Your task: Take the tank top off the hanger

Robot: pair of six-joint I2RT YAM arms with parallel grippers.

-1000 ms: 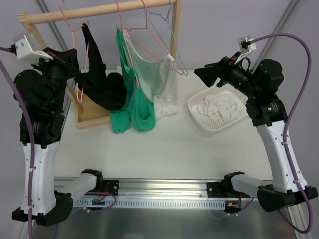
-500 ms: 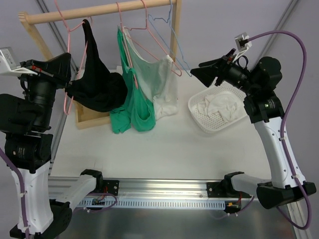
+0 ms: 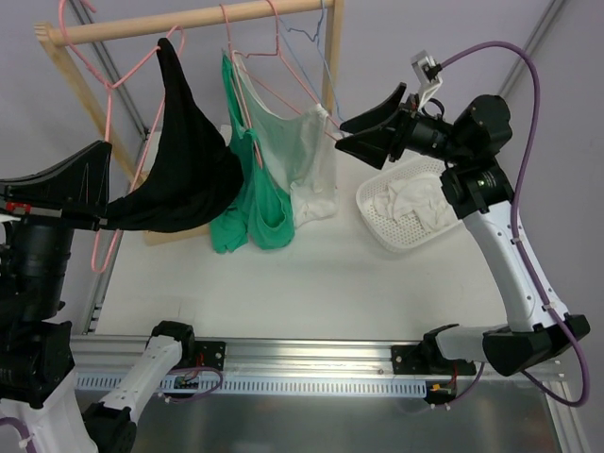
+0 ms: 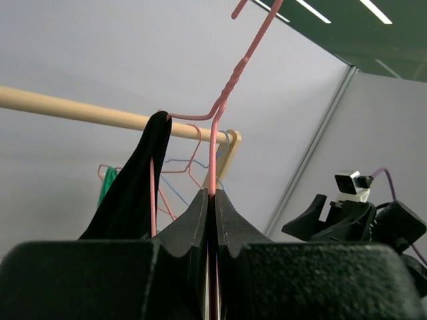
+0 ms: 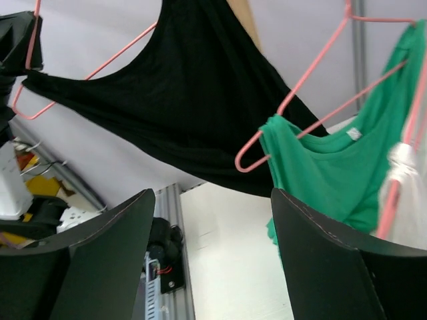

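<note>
White plastic makes up the basket (image 3: 376,219) that sits on the right side of the counter (image 3: 311,274). A crumpled white cloth (image 3: 415,203) lies inside it and covers much of the bottom. Nothing else can be seen in the basket.

The black tank top (image 3: 184,179) hangs on a pink hanger (image 3: 107,156) at the left end of the wooden rail (image 3: 189,21). One strap sits over the hanger's shoulder, up near the rail. The rest of the tank top is stretched down and to the left, away from the other clothes. It does not touch the counter.

The left gripper (image 4: 212,200) is high at the left, and its jaws are pressed together on the pink wire of the hanger. The low corner of the tank top reaches right up to these jaws, but it is hard to tell if the cloth is pinched too. The hook of the hanger is up by the end of the rail, and it is not clear if it rests on the rail.

The right gripper (image 3: 342,135) is up in the air above the basket, with its jaws wide apart and nothing between them. It points left at a green top (image 3: 250,203) and a white top (image 3: 307,160), which hang side by side on the rail.
</note>
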